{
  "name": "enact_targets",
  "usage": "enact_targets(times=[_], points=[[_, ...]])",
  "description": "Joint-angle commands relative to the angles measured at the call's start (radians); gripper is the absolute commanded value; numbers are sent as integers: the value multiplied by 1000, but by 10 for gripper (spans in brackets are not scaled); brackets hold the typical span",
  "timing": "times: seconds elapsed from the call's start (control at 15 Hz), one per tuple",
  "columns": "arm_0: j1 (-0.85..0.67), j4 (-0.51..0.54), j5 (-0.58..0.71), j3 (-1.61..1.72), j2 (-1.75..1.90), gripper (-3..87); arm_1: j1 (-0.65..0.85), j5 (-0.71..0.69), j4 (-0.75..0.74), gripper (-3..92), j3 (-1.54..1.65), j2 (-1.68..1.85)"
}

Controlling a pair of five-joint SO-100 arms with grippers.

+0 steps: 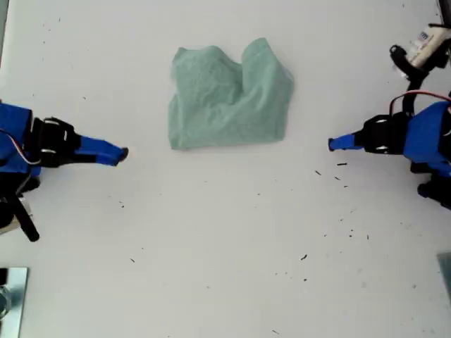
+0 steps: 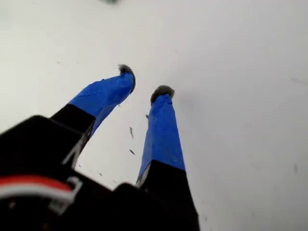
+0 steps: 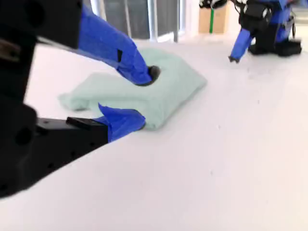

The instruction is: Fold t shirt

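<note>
Exterior view: white table (image 1: 225, 246) with dark specks, mostly toward the view's right. The t shirt (image 1: 229, 98), pale green, lies bunched in a rough rectangle about midway across the table, nearer the edge at the view's top, with a dip in its upper outline. My second gripper (image 1: 123, 153) reaches in from the view's left edge and my first gripper (image 1: 331, 144) from the right edge. Both tips point toward the middle, both sit about level in the view with the shirt's bottom hem and clear of it. Jaw gaps are too small to read here. First wrist view: my first gripper (image 2: 144, 82) has blue-taped jaws nearly shut with nothing between them, only bare table (image 2: 240, 96) and a few specks. Second wrist view: my second gripper (image 3: 147, 98) has its jaws nearly shut and empty. The t shirt (image 3: 178, 82) lies beyond them on the table (image 3: 216, 168), and my first gripper (image 3: 234, 58) shows far across, tip down.
</note>
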Motion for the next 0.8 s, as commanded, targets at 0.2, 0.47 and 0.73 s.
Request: enact_targets(times=[0.2, 0.47, 0.73], points=[[26, -11, 192, 86, 25, 151, 9, -58, 18, 97, 89, 29], [29, -11, 192, 86, 25, 151, -6, -477, 20, 93, 89, 29], [29, -11, 192, 86, 25, 151, -6, -477, 20, 92, 89, 29]])
